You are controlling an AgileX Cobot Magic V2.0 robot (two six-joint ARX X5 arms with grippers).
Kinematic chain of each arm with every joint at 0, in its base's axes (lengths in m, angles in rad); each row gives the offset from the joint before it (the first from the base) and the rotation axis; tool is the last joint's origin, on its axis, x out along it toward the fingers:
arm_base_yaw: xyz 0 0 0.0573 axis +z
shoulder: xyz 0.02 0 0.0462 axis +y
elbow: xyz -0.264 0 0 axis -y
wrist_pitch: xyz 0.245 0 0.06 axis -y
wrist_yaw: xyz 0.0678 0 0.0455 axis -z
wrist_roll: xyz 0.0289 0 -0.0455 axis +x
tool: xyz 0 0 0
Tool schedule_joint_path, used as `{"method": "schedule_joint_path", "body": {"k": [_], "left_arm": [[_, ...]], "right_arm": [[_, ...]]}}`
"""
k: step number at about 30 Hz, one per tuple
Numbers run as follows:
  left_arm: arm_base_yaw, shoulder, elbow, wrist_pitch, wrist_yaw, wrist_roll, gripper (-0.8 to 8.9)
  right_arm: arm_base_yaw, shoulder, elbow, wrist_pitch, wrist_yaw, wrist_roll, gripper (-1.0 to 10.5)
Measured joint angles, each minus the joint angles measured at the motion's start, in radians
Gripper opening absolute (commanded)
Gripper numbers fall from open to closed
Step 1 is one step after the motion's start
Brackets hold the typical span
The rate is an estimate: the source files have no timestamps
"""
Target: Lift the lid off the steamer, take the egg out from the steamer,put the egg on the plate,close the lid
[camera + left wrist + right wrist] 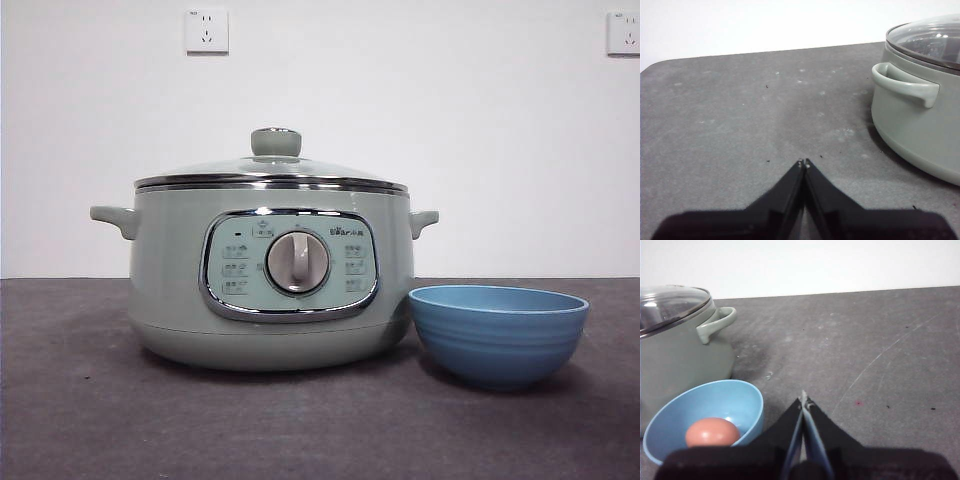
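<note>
The pale green steamer (270, 285) stands on the dark table with its glass lid (272, 172) seated on the rim, green knob (276, 142) on top. The blue plate (498, 333), a small ribbed bowl, stands just right of it. In the right wrist view a brown egg (713, 433) lies inside the plate (740, 400). My right gripper (804, 399) is shut and empty, beside the plate and away from the steamer (680, 350). My left gripper (803, 162) is shut and empty over bare table, apart from the steamer's side handle (905, 87). Neither gripper shows in the front view.
A white wall with two power sockets (206, 30) rises behind the table. The dark grey table (100, 420) stretches out on both sides of the steamer and plate.
</note>
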Motion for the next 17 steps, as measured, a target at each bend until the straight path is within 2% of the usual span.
{"method": "schedule_joint_path", "body": {"k": [17], "left_arm": [[0.0,0.0,0.0,0.0,0.0,0.0,-0.04]], "right_arm": [[0.0,0.0,0.0,0.0,0.0,0.008,0.0]]}}
